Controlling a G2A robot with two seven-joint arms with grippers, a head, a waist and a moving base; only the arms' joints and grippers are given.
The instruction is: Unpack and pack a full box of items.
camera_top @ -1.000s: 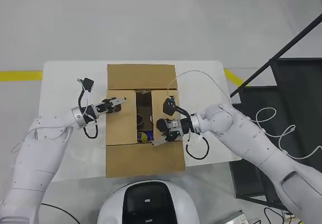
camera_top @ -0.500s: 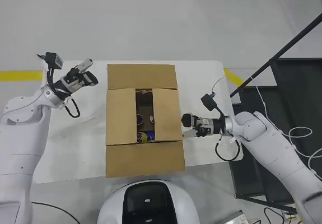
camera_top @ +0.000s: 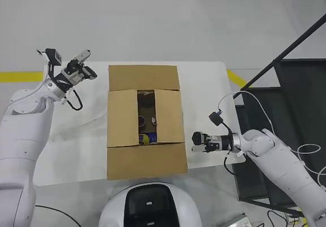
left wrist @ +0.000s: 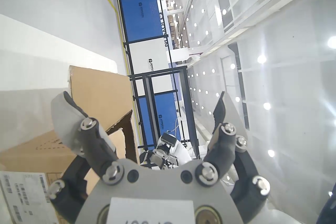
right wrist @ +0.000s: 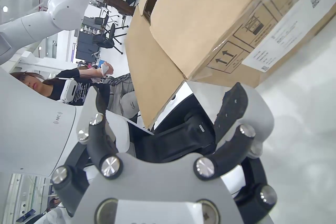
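A brown cardboard box (camera_top: 123, 113) stands mid-table, its side flaps folded in with a gap between them. In that gap I see two dark cans (camera_top: 147, 120) and a blue-and-yellow item (camera_top: 146, 138). My left gripper (camera_top: 87, 63) hangs open off the box's far-left corner, holding nothing; the left wrist view shows this gripper (left wrist: 141, 109) spread wide with the box (left wrist: 99, 88) below it. My right gripper (camera_top: 195, 142) sits low beside the box's near-right side, open and holding nothing. In its wrist view the right gripper (right wrist: 168, 109) faces the box wall (right wrist: 223, 12).
The white table (camera_top: 72, 147) has bare strips on both sides of the box. A black metal rack (camera_top: 299, 91) stands just off the table's right edge. A loose white cable (camera_top: 231, 99) trails from the right arm.
Both grippers have pulled away from the box top. The left one swung out to the far-left corner; the right one moved right and toward the near edge, dropping beside the box.
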